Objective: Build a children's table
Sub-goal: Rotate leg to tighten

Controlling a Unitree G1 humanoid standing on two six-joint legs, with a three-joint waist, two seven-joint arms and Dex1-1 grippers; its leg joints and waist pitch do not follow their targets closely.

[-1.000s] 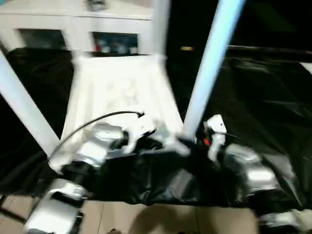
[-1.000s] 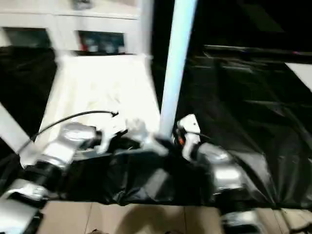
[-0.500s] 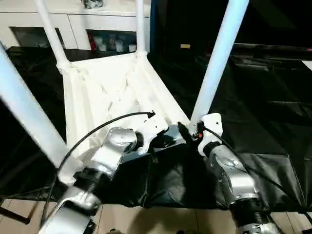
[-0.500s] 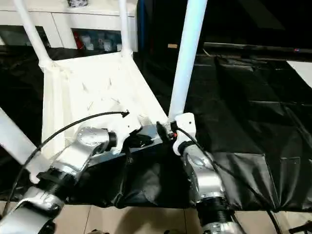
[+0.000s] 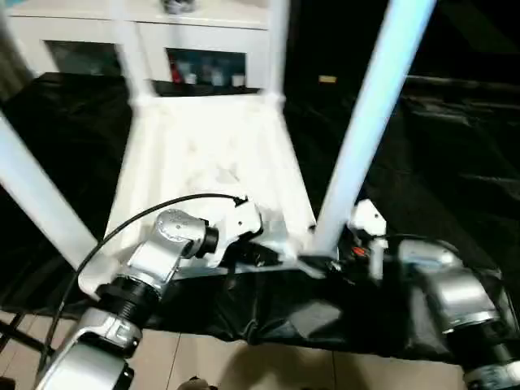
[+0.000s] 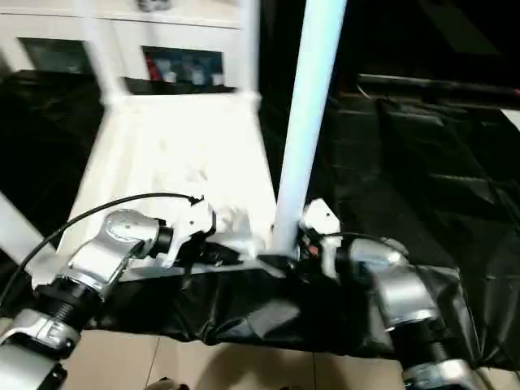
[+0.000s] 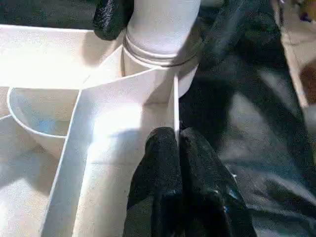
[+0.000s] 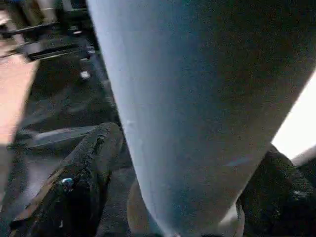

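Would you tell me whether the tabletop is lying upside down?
Yes, upside down: the tabletop shows its ribbed underside, and its legs point upward.

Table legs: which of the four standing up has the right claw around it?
The near right leg, the thick one rising from the corner closest to the robot. The right claw straddles its base, one finger on each side. The other three legs stand apart from it.
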